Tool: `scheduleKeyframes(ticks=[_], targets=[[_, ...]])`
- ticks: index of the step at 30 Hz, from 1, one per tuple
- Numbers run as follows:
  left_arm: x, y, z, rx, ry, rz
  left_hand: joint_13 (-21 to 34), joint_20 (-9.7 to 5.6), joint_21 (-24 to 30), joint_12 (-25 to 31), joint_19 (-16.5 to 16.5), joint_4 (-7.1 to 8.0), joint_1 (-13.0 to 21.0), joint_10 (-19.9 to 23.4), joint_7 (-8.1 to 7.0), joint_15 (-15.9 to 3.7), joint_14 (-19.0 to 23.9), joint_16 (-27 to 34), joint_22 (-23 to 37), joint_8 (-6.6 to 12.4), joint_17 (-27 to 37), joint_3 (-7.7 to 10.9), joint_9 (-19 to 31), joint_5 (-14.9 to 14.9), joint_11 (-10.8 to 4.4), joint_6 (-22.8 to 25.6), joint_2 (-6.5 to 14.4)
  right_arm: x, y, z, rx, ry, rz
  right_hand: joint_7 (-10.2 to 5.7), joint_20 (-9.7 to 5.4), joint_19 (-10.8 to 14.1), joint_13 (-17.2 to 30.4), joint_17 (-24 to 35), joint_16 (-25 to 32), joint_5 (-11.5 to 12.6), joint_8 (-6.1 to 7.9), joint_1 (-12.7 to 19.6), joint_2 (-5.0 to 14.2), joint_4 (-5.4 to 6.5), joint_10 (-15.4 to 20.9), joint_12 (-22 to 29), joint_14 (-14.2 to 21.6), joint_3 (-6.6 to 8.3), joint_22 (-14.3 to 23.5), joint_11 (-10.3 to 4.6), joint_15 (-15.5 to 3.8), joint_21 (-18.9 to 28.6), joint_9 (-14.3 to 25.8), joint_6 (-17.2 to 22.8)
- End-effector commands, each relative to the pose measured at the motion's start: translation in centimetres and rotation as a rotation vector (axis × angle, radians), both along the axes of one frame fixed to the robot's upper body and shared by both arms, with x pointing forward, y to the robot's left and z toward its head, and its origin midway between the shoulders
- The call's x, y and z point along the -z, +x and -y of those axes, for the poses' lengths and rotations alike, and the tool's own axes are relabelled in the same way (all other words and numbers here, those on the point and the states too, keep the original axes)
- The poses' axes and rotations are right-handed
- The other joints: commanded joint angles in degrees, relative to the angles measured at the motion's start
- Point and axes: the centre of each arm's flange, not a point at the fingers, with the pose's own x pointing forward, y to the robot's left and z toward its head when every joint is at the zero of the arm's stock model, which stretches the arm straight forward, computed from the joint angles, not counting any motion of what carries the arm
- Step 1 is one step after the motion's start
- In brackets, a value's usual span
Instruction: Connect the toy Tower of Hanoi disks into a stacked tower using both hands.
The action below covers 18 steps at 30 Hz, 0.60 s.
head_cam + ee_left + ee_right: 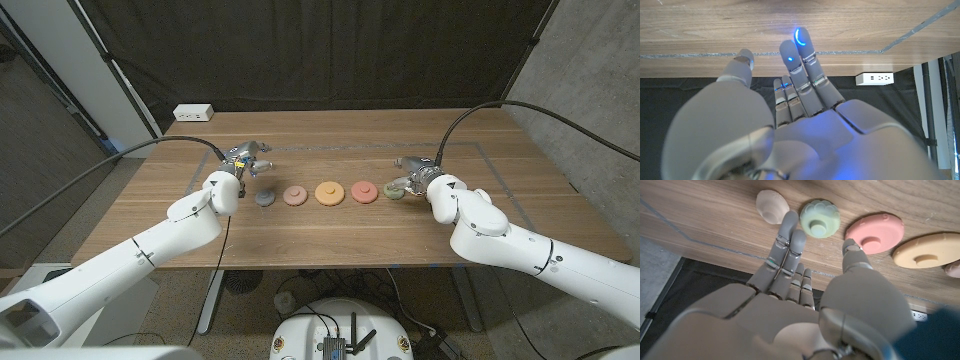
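My right hand point(805, 305) fills the near part of my right wrist view, its grey palm towards the camera and its fingers point(790, 240) reaching out over the wooden table point(700, 210). They are spread and hold nothing; my thumb point(852, 250) points at the rim of the pink-red disk point(875, 229), though I cannot tell whether it touches. Between my fingers and thumb lies the small green disk point(820, 217), scalloped round its edge with a knob in the middle. Just beyond it sits a small beige disk point(771, 206), and on the far side of the pink-red one the orange disk point(930, 250).

My left hand point(800, 120) has its fingers stretched out straight and close together, blue light glowing on the fingertips point(801, 37); it grips nothing. A white power strip point(874, 78) lies on the table's back left corner.

From my head view the disks lie in a row across the middle of the table, flat and apart: a grey disk point(264, 198) just beside my left hand point(240, 165), then a salmon disk point(294, 195), the orange one point(329, 192), the pink-red one point(364, 190), and the green one point(394, 189) by my right hand point(420, 172). None is stacked.
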Motion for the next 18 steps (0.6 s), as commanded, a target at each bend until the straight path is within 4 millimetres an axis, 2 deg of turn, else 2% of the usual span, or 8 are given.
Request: scheduleKeyframes(ticks=[1, 18], targets=[[0.3, -0.2, -0.2, 0.003, -0.005, 0.001, 0.29, -5.37, 0.41, -0.09, -0.57, 0.06, 0.07, 0.66, 0.33, -4.27, -0.13, 0.53, -0.11, 0.03, 0.10, -0.07, 0.19, 0.54, -0.03, 0.35, 0.17, 0.1, -0.2, -1.8, -0.038, -0.028, -0.012, 0.12, -4.19, -0.20, 0.10, -0.05, 0.39, 0.43, -0.21, 0.42, -0.46, -0.04, -0.39, 0.06, -0.34, -0.30, -0.13, 0.08, -7.42, 0.47, -0.01, -0.39], [0.6, -0.3, -0.3, 0.002, -0.005, -0.005, 0.67, -5.41, 1.32, -0.26, -0.88, 0.09, 0.05, 0.72, 0.35, -4.27, -0.27, 0.97, -0.68, 0.01, -0.16, -0.31, 0.23, 0.62, 0.01, 0.49, 0.37, 0.0, -0.1, -3.3, -0.061, -0.070, -0.025, 0.30, -4.22, -0.40, 0.04, -0.16, 0.68, 0.49, -0.32, 0.48, -0.52, 0.00, -0.56, 0.14, -0.49, -0.45, -0.49, 0.01, -7.43, 0.95, -0.08, -1.09]])
